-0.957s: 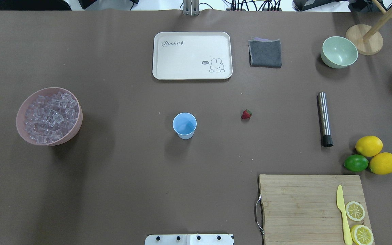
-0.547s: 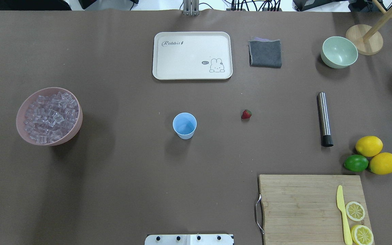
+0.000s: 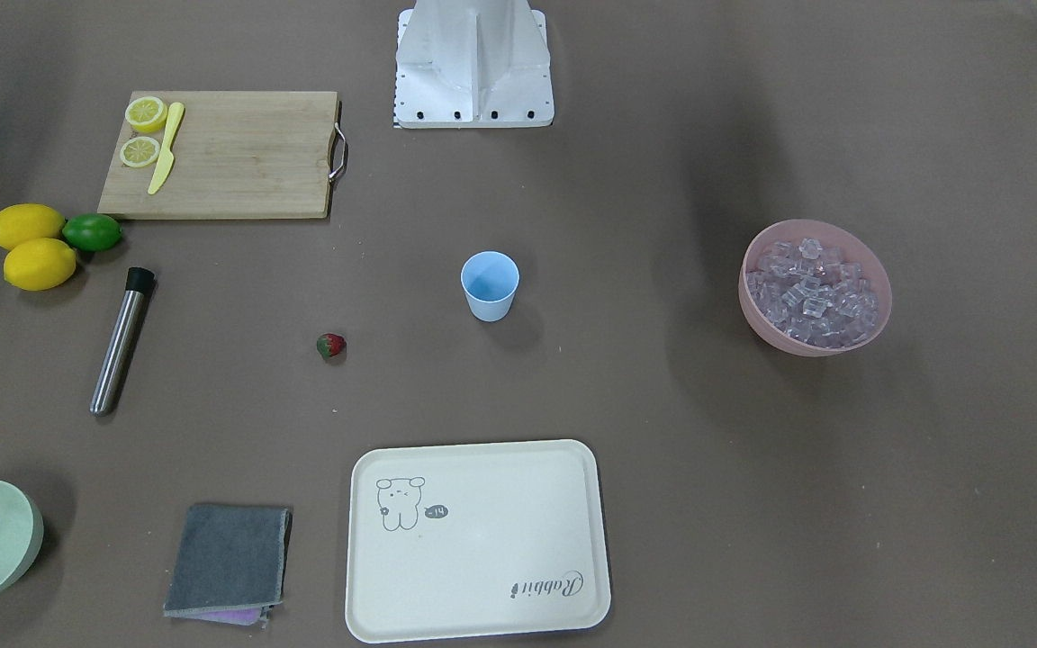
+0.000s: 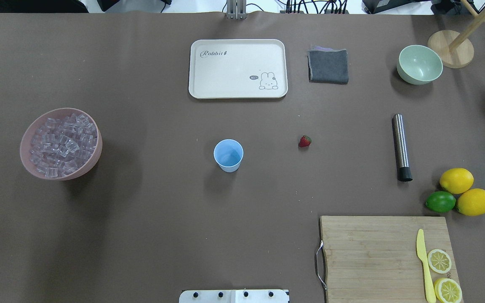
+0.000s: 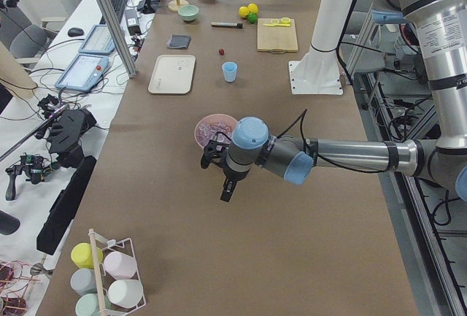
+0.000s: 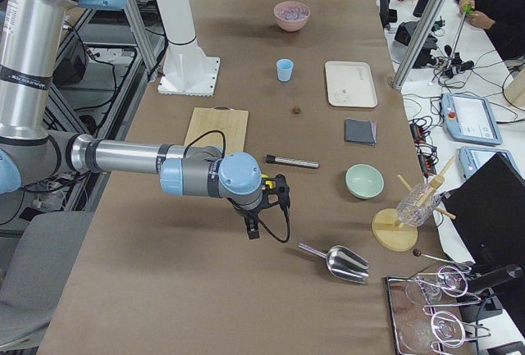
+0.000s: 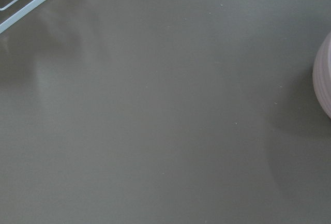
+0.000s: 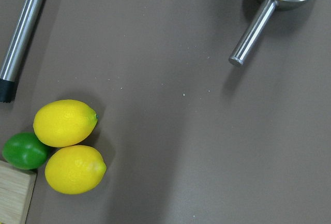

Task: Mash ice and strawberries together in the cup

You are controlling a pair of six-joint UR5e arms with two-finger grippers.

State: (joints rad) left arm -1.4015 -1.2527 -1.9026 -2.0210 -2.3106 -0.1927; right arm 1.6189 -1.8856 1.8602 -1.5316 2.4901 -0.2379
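Closest to the robot's base, a wooden cutting board lies on the brown bench, on the robot's right. It carries a yellow knife and two lemon slices at its outer edge. Just past the board's corner, two lemons and a lime touch in a cluster. The cup stands upright mid-bench, straight out from the base. The strawberry lies on the bare bench to its right, well apart from it. Further right is a steel muddler, lying flat with its black tip toward the robot. All the ice is heaped in the pink bowl, far off on the cup's left. At the far side sit a cream tray, a folded grey cloth and a pale green bowl, in a row from left to right. The left hand hangs over bare bench beyond the pink bowl, at the left end. The right hand hangs at the right end, near the lemons and a metal scoop. Each hand shows only in a side view, so I cannot tell whether their fingers are apart or together.
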